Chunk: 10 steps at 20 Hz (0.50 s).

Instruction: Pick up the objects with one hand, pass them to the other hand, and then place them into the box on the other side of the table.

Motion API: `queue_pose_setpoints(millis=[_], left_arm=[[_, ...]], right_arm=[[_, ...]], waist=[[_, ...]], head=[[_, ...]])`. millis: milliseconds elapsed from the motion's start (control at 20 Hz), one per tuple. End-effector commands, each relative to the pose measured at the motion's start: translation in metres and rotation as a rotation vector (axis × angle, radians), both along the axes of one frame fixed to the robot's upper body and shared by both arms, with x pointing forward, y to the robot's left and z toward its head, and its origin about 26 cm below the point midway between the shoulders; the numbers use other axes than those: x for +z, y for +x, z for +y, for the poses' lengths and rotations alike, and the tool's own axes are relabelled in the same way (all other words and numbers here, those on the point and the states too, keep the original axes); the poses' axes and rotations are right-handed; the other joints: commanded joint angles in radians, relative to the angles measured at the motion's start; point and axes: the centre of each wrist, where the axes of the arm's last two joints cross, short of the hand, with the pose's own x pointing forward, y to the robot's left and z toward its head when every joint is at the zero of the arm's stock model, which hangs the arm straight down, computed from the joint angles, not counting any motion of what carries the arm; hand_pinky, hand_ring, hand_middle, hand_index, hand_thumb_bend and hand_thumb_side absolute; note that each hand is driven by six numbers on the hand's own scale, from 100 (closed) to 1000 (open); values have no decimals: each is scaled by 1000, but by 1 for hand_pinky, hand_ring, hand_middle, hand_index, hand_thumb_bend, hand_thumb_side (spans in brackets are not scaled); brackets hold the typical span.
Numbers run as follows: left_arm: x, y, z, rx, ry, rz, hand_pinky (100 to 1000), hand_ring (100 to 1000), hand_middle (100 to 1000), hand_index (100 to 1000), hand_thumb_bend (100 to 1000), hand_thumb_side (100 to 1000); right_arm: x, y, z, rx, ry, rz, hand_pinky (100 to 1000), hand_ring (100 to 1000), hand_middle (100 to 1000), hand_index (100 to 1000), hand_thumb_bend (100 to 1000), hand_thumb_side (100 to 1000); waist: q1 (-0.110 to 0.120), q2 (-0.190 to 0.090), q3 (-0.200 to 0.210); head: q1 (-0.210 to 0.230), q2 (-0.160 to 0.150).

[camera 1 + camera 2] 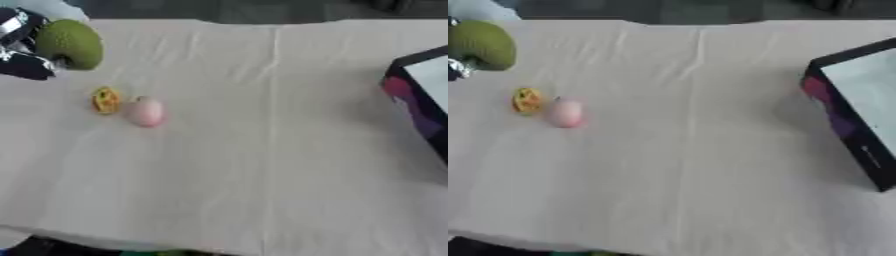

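— Where do we stand with the green fruit (69, 44)?
— We see it at the far left, up against our left hand (19, 46); the fingers hold it above the table.
— And the rest?
— A small yellow object (106, 100) lies near a pink egg-shaped one (145, 112) on the cloth-covered table (262, 150). The dark box (855, 107) sits at the right edge.

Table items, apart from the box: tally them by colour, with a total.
Green: 1, the green object at the left hand
Yellow: 1, the yellow object
Pink: 1, the pink object
Total: 3
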Motion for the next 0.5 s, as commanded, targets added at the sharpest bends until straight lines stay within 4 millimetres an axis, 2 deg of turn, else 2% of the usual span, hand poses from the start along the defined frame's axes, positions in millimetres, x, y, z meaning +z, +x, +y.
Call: queue_pose_setpoints(millis=[50, 150, 200, 250, 300, 500], left_arm=[[7, -8, -25, -49, -71, -122, 649, 586, 510, 529, 100, 100], [1, -10, -39, -65, -103, -156, 649, 586, 509, 530, 100, 100], [-2, -10, -46, -73, -117, -171, 648, 586, 510, 531, 100, 100], [-6, -10, -53, -79, -131, -188, 648, 586, 510, 531, 100, 100], [-10, -10, -59, -89, -143, -205, 640, 586, 510, 533, 100, 100], [-29, -10, -83, -134, -205, -244, 638, 587, 512, 534, 100, 100]], right_arm=[[34, -3, 17, 73, -126, -50, 927, 919, 946, 949, 100, 567], [45, -1, 32, 119, -200, -55, 926, 920, 947, 951, 100, 554], [51, -1, 40, 144, -242, -59, 925, 920, 945, 950, 100, 489], [56, 1, 50, 171, -291, -62, 925, 920, 945, 950, 100, 489], [61, 2, 61, 200, -343, -67, 924, 920, 944, 948, 100, 442], [71, 8, 100, 298, -517, -84, 923, 918, 939, 946, 100, 419]], waist=[[-4, -28, -3], [-6, -30, -4], [-8, -32, -5], [-9, -33, -6], [-11, -35, -8], [-16, -40, -15]], head=[[-11, 1], [-15, 2], [-18, 2], [-19, 2], [-22, 3], [-30, 3]])
